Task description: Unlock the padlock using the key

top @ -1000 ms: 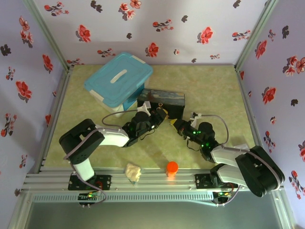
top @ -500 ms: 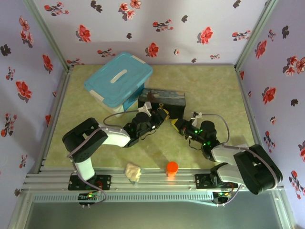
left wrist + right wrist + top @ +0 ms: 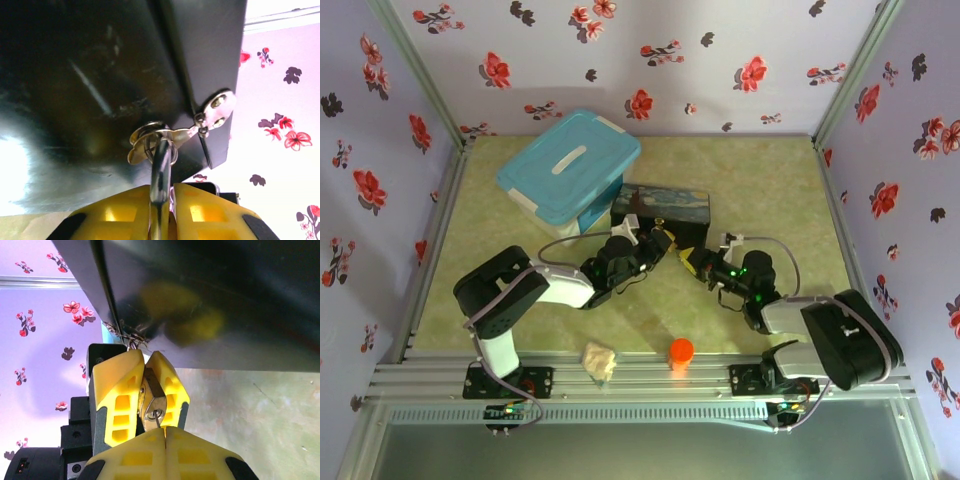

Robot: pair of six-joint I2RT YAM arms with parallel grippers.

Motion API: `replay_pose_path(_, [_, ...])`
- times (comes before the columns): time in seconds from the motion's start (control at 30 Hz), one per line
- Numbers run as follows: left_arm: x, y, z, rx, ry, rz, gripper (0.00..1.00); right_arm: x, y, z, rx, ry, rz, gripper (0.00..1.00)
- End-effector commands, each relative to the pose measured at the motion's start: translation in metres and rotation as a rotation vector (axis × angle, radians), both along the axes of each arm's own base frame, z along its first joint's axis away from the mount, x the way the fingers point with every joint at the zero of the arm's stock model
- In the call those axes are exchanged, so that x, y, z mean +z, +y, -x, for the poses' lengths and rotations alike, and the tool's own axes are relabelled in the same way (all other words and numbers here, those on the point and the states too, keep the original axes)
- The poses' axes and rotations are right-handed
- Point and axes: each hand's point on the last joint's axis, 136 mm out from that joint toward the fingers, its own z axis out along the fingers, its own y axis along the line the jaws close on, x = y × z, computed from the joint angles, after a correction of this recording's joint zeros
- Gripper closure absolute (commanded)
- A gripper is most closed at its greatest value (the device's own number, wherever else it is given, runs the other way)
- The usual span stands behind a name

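Observation:
The tiny brass padlock (image 3: 155,407) sits clamped between the yellow fingers (image 3: 117,390) of my left gripper (image 3: 161,187), which is shut on it. Its silver shackle (image 3: 161,165) runs up through the metal hasp ring (image 3: 150,142) on the dark painted box (image 3: 100,75). My right gripper (image 3: 165,429) is shut on the thin dark key (image 3: 158,421). The key's blade tip is in the keyhole on the padlock's underside. In the top view the left gripper (image 3: 663,240) and the right gripper (image 3: 688,258) meet nose to nose at the box (image 3: 665,205) front.
A blue lidded bin (image 3: 570,165) stands behind the box at the back left. An orange round cap (image 3: 681,352) and a crumpled cream lump (image 3: 600,360) lie near the front rail. Flowered walls enclose the green table (image 3: 770,190).
Both arms have stretched slightly further toward the box, the right arm's elbow shifting left. The two grippers stay together at the padlock.

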Motion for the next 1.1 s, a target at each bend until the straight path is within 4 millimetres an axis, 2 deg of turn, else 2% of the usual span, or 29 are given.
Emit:
replay_pose_path(0.0, [0.034,-0.02,0.02,-0.11,-0.055,0.097,1.0,0.009,-0.001,-0.006,0.007,-0.051,0.037,1.0])
replay_pose_path(0.43, [0.042,-0.025,0.018,-0.117,-0.051,0.159,1.0,0.015,-0.001,-0.007,0.02,-0.09,0.033,1.0])
replay_pose_path(0.6, [0.044,-0.029,0.02,-0.13,-0.043,0.169,1.0,0.0,-0.005,-0.006,0.019,-0.107,0.139,1.0])
replay_pose_path(0.83, [0.044,-0.031,0.02,-0.133,-0.044,0.164,1.0,0.0,-0.008,-0.005,0.016,-0.112,0.189,1.0])
replay_pose_path(0.93, [0.046,-0.032,0.02,-0.134,-0.052,0.165,1.0,-0.001,-0.006,-0.006,0.02,-0.096,0.162,1.0])
replay_pose_path(1.07, [0.043,-0.036,0.022,-0.144,-0.052,0.142,1.0,0.011,-0.001,-0.012,0.01,-0.104,0.075,1.0])
